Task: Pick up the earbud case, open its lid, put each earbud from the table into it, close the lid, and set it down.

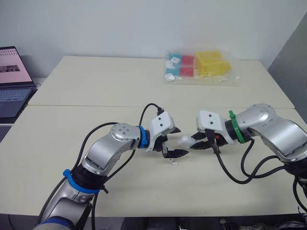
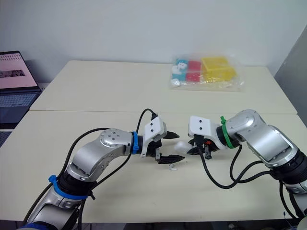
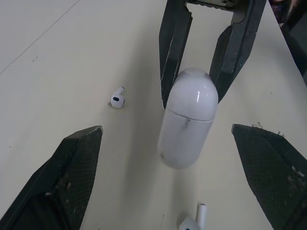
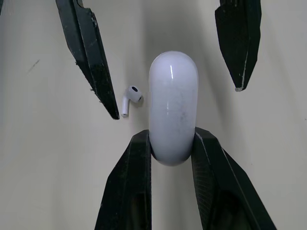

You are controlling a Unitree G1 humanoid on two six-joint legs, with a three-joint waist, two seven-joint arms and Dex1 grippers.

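Our left pincer (image 1: 176,142), spread wide, hovers beside the earbud case (image 4: 172,105), which our right pincer (image 1: 193,143) clamps above the counter (image 1: 96,96), lid seemingly shut. We judge lid-opening comes next: left must catch the free end. The left wrist view shows one earbud (image 3: 117,98) and a second earbud (image 3: 192,221); the right wrist view, one.

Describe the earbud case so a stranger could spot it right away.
Over the near half of the pale table, straight ahead of the robot, the right hand pinches the earbud case by one end. It's a smooth white capsule, far bigger than the two small stemmed earbuds lying beside it.
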